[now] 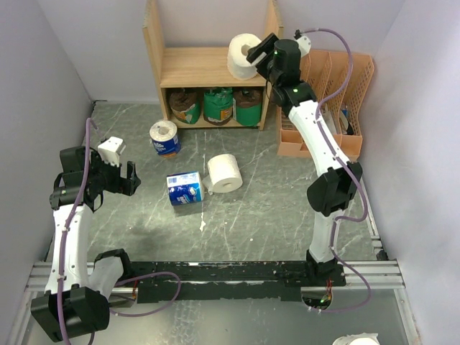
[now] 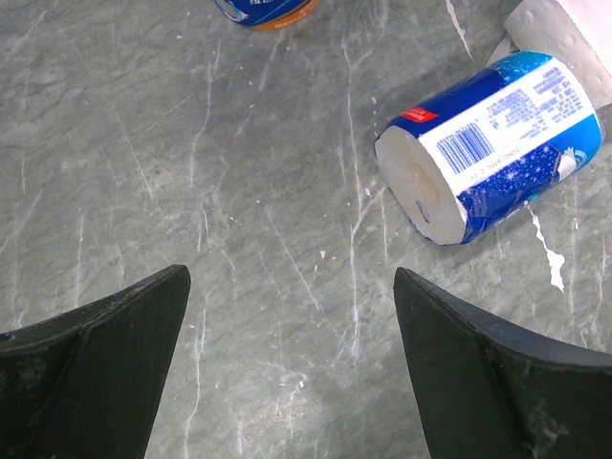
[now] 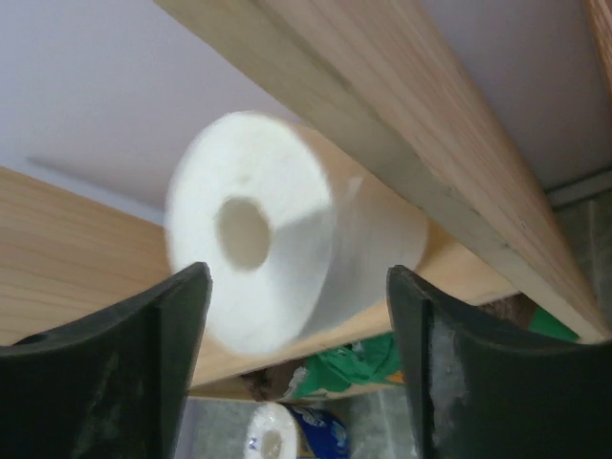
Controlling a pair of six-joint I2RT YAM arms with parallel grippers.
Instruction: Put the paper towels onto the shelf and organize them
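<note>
The right claw (image 1: 257, 52) reaches to the right end of the shelf's (image 1: 194, 68) upper board. Its jaws are parted on either side of a white roll (image 1: 241, 56) that stands on end there, a little tilted, core hole facing up. The roll seems to rest on the board under its own weight, close to the shelf's right panel. I cannot tell whether a fingertip touches it. Three green and brown items (image 1: 218, 105) stand side by side on the shelf's lower tier and fill its width, which is likely why this roll goes on top. Putting it at the end would let others line up leftward from it. Well in front of the shelf and to its left, the left claw (image 1: 131, 178) hovers low with its jaws at full spread, holding nothing. That spread suits straddling a roll's girth. The lying blue roll (image 2: 488, 143) sits just beyond its right finger, not between the fingers, so the claw would need to shift before closing. A plain roll (image 1: 225, 173) touches that blue one on its right side. A standing blue roll (image 1: 164, 136) waits closer to the shelf, in front of its left panel.
</note>
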